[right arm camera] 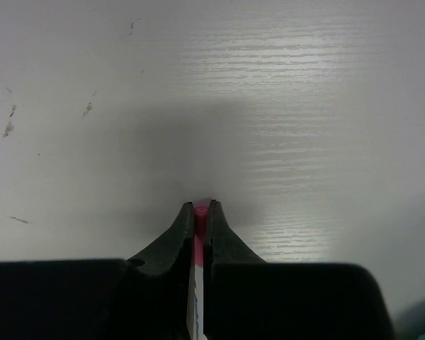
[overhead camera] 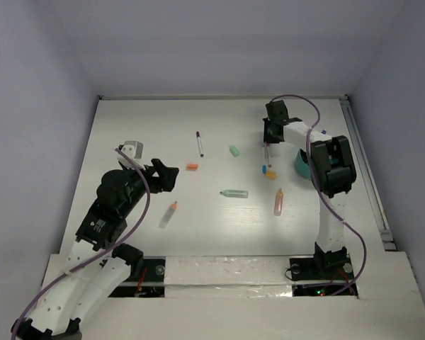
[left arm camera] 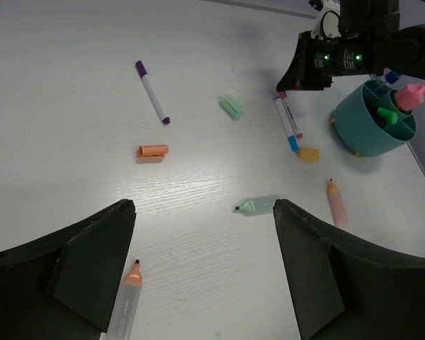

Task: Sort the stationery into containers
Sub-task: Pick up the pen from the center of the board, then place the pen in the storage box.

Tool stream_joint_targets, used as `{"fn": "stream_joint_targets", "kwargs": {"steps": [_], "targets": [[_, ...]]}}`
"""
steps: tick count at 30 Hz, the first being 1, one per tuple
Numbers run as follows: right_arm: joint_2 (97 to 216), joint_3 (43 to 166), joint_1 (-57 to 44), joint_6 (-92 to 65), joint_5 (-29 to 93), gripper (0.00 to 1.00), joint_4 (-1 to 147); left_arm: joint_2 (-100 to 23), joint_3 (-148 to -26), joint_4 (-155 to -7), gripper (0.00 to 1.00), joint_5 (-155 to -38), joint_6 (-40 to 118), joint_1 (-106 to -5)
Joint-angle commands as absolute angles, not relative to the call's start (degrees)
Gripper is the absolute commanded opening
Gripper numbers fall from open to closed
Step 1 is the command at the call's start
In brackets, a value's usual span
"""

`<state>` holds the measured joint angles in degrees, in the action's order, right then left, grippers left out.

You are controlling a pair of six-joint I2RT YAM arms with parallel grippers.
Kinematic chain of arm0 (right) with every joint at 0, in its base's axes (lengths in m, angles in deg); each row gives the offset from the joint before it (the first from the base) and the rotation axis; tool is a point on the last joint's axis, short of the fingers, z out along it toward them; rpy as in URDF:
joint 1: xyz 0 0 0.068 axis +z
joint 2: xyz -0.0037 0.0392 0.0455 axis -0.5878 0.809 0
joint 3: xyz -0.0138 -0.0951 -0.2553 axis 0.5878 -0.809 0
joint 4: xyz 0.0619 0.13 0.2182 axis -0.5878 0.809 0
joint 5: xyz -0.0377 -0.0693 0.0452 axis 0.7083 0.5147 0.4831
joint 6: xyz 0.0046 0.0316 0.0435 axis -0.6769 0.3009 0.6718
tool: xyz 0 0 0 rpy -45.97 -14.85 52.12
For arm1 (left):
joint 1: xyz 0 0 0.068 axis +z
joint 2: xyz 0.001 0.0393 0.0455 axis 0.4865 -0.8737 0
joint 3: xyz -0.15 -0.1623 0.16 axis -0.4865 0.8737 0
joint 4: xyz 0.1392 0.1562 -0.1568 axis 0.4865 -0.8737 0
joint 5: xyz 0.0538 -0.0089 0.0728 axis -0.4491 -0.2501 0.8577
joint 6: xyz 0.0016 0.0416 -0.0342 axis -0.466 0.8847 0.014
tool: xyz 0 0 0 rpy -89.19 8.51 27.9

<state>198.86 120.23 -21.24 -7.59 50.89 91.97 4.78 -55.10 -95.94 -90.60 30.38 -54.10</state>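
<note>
The left arm (overhead camera: pixel 117 195) reaches in from the near left corner of the desk (overhead camera: pixel 127 120). Its jaws stand wide apart with nothing between them, above bare desk. Just in front of them and nearest of the stationery lies an orange-tipped marker (overhead camera: pixel 168 214) (left arm camera: pixel 127 301) with a clear barrel, apart from both fingers.

Further in, toward the right, a salmon marker (overhead camera: pixel 278 202) (left arm camera: pixel 336 202) lies on the desk. Left of it is a pale-green marker (overhead camera: pixel 234 193) (left arm camera: pixel 258 205), and the two are near but not touching. Beyond these, an orange cap (overhead camera: pixel 192 167) (left arm camera: pixel 154 150) sits alone in the middle left.

The right arm (overhead camera: pixel 331 166) bends back over the right side. Its jaws are closed on the pink end of a white pen (overhead camera: pixel 266 157) (left arm camera: pixel 287 122) (right arm camera: pixel 200 212). The pen's other end, also pink, points toward the near edge, and whether it rests on the desk I cannot tell. A yellow cap (overhead camera: pixel 270 174) (left arm camera: pixel 309 153) lies just beside the blue end of a second pen.

To the right of the pen stands the teal tub (overhead camera: pixel 301 164) (left arm camera: pixel 368 138), partly hidden by the right arm in the top view. A pink-capped tube (left arm camera: pixel 409 95) stands upright in it, with a green piece (left arm camera: pixel 386 115) in a neighbouring compartment.

Farther back lie a green cap (overhead camera: pixel 234 151) (left arm camera: pixel 231 107) and, to its left, a purple pen (overhead camera: pixel 200 144) (left arm camera: pixel 152 92), well apart from each other.
</note>
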Motion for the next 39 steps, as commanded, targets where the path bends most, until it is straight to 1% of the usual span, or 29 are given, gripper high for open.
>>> {"fn": "stream_joint_targets", "kwargs": {"steps": [1,3,6,8,10,12,14,15,16,17,18,19,20,23,25,28,32,39], "targets": [[197.55,121.26,-20.89,-6.59,53.51,0.0,90.6,5.14,-54.51,-94.9,0.76,-91.51,32.02,-53.81],[195.88,121.87,-20.89,-6.24,54.48,0.0,88.15,5.75,-54.34,-94.81,0.77,-91.78,32.02,-53.81],[190.09,120.46,-20.89,-6.24,53.34,0.0,82.18,6.81,-54.16,-94.64,0.77,-91.87,31.93,-53.81],[184.82,119.77,-20.89,-6.06,53.16,0.0,79.97,7.6,-53.99,-94.55,0.77,-92.22,31.66,-53.81],[180.52,116.52,-20.89,-5.27,54.03,0.0,76.28,8.04,-53.81,-94.28,0.77,-93.1,31.66,-53.81],[173.4,113.27,-20.89,-4.66,56.13,0.0,72.95,8.48,-53.81,-94.37,0.77,-93.45,31.58,-53.81],[168.74,107.65,-20.89,-4.31,59.99,0.0,70.47,9.01,-53.72,-94.2,0.78,-94.07,31.66,-53.81],[163.58,105.37,-20.89,-4.39,62.02,0.0,68.37,9.18,-53.72,-94.02,0.78,-94.33,31.66,-53.81],[160.75,99.43,-20.89,-4.48,64.04,0.0,66.61,9.45,-53.72,-93.93,0.78,-94.77,31.66,-53.81],[157.76,95.98,-20.89,-4.65,69.1,0.0,64.77,9.8,-53.72,-94.02,0.78,-94.77,31.66,-53.81],[151.99,92.72,-20.89,-4.92,72.03,0.0,62.05,9.97,-53.64,-94.02,0.78,-94.86,31.66,-53.81],[149.23,89.82,-20.89,-4.83,74.75,0.0,60.98,10.24,-53.63,-93.85,0.78,-95.21,31.66,-53.81],[146.59,83.96,-21.41,-4.83,79.83,0.0,59.84,10.67,-53.63,-93.84,0.79,-95.21,31.75,-53.81],[138.23,74.19,-22.9,-4.91,87.32,0.0,55.36,10.94,-53.55,-93.58,0.79,-96.09,31.75,-53.81],[135.42,71.34,-24.21,-5.01,90.15,0.0,53.33,10.85,-53.46,-93.4,0.79,-96.61,31.84,-53.81],[135.31,68.79,-27.02,-6.06,94.28,0.0,50.69,10.94,-53.46,-93.49,0.79,-96.62,31.84,-54.34],[137.42,67.64,-29.49,-5.45,95.78,0.0,47.97,11.12,-53.55,-93.49,0.79,-96.53,31.84,-54.34],[142.69,66.68,-30.64,-5.36,98.51,0.0,42.26,10.59,-53.55,-93.58,0.79,-96.44,31.84,-54.86]]}}
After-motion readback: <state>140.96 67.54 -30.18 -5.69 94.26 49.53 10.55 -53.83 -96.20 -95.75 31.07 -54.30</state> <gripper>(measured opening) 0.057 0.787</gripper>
